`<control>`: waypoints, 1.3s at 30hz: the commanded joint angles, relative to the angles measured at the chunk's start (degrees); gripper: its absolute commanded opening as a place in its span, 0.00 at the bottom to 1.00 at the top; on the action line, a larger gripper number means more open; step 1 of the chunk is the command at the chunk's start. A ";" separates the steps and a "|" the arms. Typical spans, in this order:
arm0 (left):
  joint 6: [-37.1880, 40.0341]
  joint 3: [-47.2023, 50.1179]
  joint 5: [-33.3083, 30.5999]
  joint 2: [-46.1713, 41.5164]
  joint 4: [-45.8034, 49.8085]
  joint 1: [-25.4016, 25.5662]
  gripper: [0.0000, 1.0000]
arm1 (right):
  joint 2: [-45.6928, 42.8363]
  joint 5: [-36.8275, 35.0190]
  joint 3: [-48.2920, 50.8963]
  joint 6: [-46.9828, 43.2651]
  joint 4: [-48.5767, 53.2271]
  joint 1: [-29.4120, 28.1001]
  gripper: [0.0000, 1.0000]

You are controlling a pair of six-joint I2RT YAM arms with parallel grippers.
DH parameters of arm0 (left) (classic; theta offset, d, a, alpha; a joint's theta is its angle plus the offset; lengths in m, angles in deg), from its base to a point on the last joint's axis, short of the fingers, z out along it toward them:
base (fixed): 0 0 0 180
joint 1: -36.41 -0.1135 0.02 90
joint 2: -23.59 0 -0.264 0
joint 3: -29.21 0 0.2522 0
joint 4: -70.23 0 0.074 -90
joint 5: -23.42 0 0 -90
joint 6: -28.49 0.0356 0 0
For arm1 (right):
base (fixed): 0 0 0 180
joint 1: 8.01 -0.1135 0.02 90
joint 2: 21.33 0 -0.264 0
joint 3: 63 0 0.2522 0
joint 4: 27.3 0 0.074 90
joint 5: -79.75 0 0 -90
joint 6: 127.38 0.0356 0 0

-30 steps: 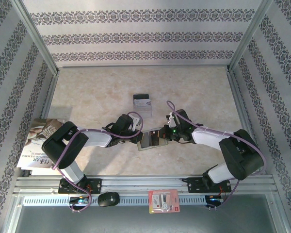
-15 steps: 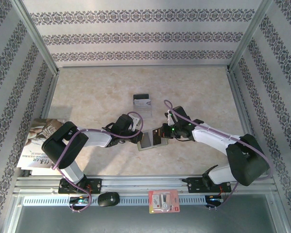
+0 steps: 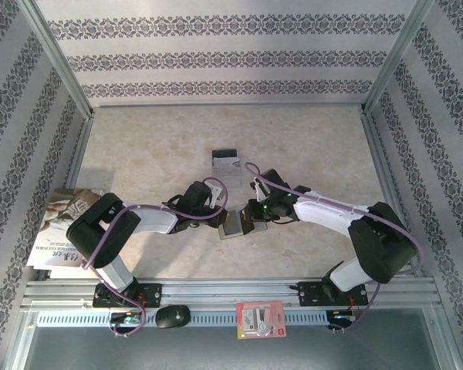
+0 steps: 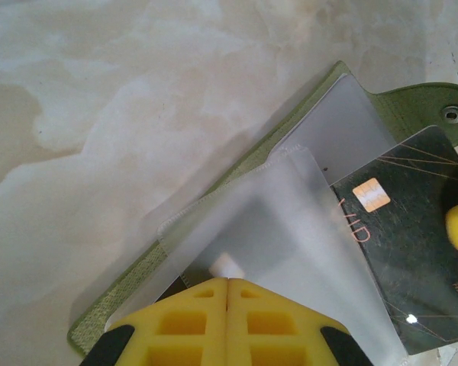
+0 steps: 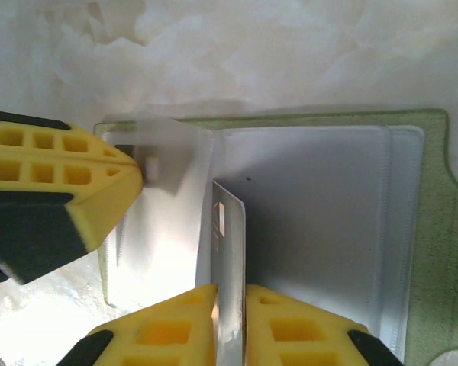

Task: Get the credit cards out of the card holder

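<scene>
- The card holder (image 3: pixel 233 229) is lying open on the marbled table (image 3: pixel 154 146), near the front and midway between the two arms. Its olive-green cover is facing down and its pockets are facing up.
- The left gripper (image 4: pixel 227 293) is fully closed, its yellow pads meeting on a corner of a translucent plastic sleeve (image 4: pixel 290 229) of the holder and lifting that leaf clear of the pocket below.
- The right gripper (image 5: pixel 229 301) is reaching in from the opposite side. Its pads are standing only slightly apart on either side of a credit card (image 5: pixel 229 244), which is showing edge-on between them over the greyish pocket.
- In the left wrist view, this dark card with a gold chip is sticking out from under the raised sleeve, partly covered by it.
- A card with a black band is resting on the table well beyond the holder.
- A magazine (image 3: pixel 58 231) is lying at the table's left edge.
- A red-and-white packet (image 3: pixel 260 318) and a black mouse (image 3: pixel 172 316) are sitting on the front rail.
</scene>
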 commanded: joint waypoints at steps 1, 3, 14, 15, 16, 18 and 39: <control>0.00 2.47 -2.07 2.10 10.98 -1.29 0.00 | 0.61 0.64 -0.53 -0.25 -0.94 -0.51 0.16; -0.06 2.46 -2.07 1.95 11.08 -1.28 0.00 | 0.45 0.62 -0.61 -0.71 -0.58 -0.15 0.11; -1.99 0.74 -0.39 -4.92 13.34 -1.29 0.19 | -10.69 -0.96 -3.31 -14.18 3.88 2.63 0.00; -2.18 0.44 -0.19 -6.07 13.88 -1.38 0.21 | -11.88 -1.45 -3.64 -15.66 3.88 2.59 0.00; -2.59 0.16 0.13 -7.49 14.35 -1.45 0.23 | -12.98 -1.85 -4.06 -17.13 3.60 2.61 0.00; -3.66 -0.14 0.35 -10.58 14.94 -1.70 0.26 | -14.33 -2.81 -5.39 -20.18 2.98 2.72 0.00; -5.37 3.81 -7.90 -39.28 26.71 -7.36 1.00 | 11.54 1.13 -48.46 -64.98 22.20 5.86 0.00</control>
